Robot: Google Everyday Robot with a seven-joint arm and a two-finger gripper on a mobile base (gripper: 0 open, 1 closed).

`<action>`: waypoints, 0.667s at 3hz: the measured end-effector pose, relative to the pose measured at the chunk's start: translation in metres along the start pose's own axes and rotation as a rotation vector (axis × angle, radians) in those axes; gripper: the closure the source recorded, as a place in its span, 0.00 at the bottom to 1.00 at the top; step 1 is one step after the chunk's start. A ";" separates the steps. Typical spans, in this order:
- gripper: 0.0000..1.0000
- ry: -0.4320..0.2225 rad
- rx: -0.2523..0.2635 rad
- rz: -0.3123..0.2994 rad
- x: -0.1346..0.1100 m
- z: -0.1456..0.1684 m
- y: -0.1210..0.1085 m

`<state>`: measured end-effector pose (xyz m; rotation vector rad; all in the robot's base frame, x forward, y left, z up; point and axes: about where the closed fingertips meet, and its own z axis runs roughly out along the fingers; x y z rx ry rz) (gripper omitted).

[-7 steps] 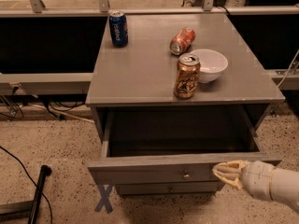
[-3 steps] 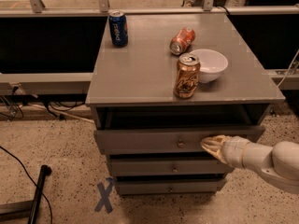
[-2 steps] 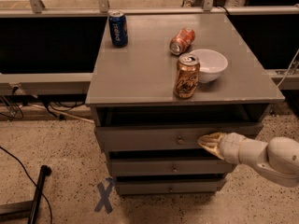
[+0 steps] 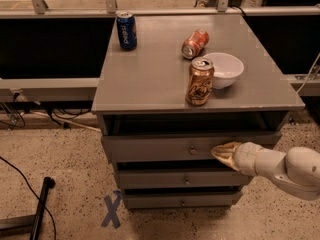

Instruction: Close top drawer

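The top drawer (image 4: 150, 148) is the uppermost of three in a grey cabinet. Its flat front with a small round knob (image 4: 191, 150) stands almost flush with the cabinet, with a dark gap above it. My gripper (image 4: 220, 152), with tan fingertips together in a point, comes in from the right. It presses against the drawer front just to the right of the knob. The white arm runs off to the lower right.
On the cabinet top (image 4: 150, 79) stand a blue can (image 4: 126, 30), a gold can (image 4: 200, 82) and a white bowl (image 4: 225, 69), and a red can (image 4: 195, 43) lies on its side. Two lower drawers (image 4: 180, 180) are shut. A blue tape X (image 4: 112, 210) and a black pole (image 4: 41, 204) are on the floor.
The top drawer has gone from wide open to almost fully pushed in. My gripper has moved inward and slightly left with the drawer front, staying against it.
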<state>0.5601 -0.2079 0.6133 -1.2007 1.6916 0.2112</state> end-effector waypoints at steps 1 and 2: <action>1.00 0.013 -0.029 0.017 -0.005 -0.022 0.027; 1.00 0.009 -0.059 0.052 -0.007 -0.045 0.057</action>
